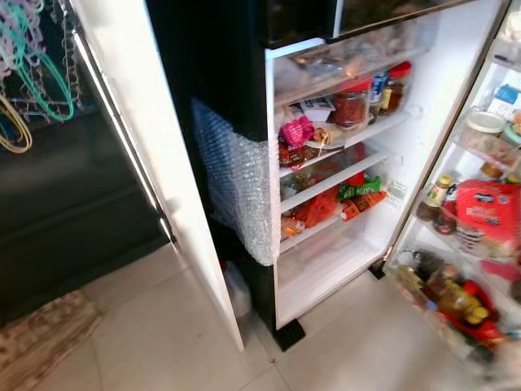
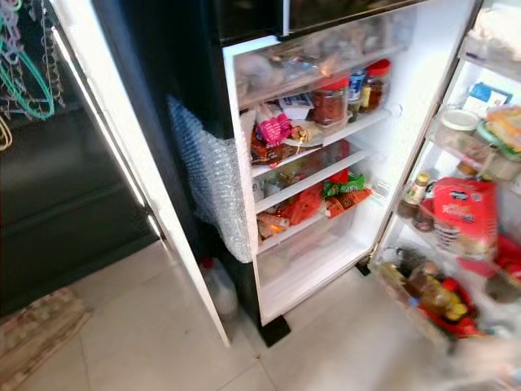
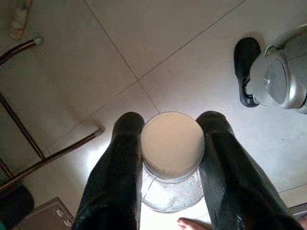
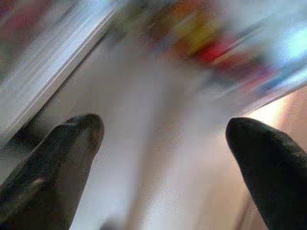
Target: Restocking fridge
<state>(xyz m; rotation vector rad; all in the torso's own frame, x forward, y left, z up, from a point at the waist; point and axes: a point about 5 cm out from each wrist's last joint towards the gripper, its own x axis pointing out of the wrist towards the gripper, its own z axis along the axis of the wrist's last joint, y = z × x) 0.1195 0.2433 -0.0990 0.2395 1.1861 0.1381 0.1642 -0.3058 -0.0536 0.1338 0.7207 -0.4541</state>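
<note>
White cap, clear glass: one jar [image 3: 171, 165] clamped between the two black fingers [image 3: 114, 177] of the left gripper [image 3: 171, 143], hanging above pale floor tiles [image 3: 158, 43]. One black shoe [image 3: 246, 67] down there beside a silver kettle-like shape [image 3: 280, 81], plus thin metal legs [image 3: 29, 139] off to the side. No label readable on the jar.

Over to the right gripper [image 4: 165, 129]: two fingertips [image 4: 72, 143] spread wide apart, nothing between them, everything behind smeared by blur.

Straight ahead, one fridge [image 1: 350, 163] standing open, black-sided, with a sheet of bubble wrap [image 1: 236, 183] stuck on its flank. Inside, three white shelves [image 1: 334, 179] counted, stacked one under another, and a clear drawer [image 1: 342, 61] on top. Two red-lidded jars [image 1: 352, 102] lined up on the upper shelf, a pink packet [image 1: 296, 130] at the left end. Red and green packets [image 1: 354, 195] lower down, writing too small to read. Bottom compartment [image 1: 326, 265] looking bare and white.

On the open door [image 1: 468, 212] to the right: a red bag [image 1: 487, 213] with print too blurred to make out, two small dark bottles [image 1: 435, 199] next to it, a white-lidded tub [image 1: 486, 130] above, more bottles [image 1: 456, 301] in the lowest rack.

Far left, hangers [image 1: 32, 73] dangling, a patterned mat [image 1: 41, 342] on the floor.
</note>
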